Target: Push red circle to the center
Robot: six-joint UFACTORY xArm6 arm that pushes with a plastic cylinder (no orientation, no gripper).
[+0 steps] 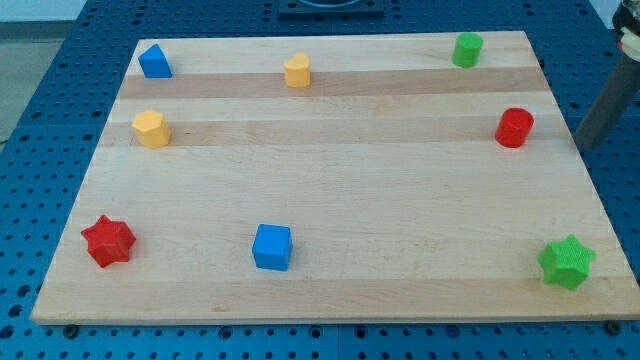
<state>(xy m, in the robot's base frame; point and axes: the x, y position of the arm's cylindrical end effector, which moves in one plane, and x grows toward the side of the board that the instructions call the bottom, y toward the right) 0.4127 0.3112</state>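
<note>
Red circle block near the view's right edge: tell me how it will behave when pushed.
The red circular plastic-looking block stands upright on a flat face, so it should slide rather than roll. The smooth wooden board probably gives little grip. Its round side may deflect an off-centre push. My tip sits to its right, apart from it.

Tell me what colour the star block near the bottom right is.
Green: the star shows clearly in the camera view.

A straight dark grey rod, round and smooth; my tip [588, 143] blunt.
</note>
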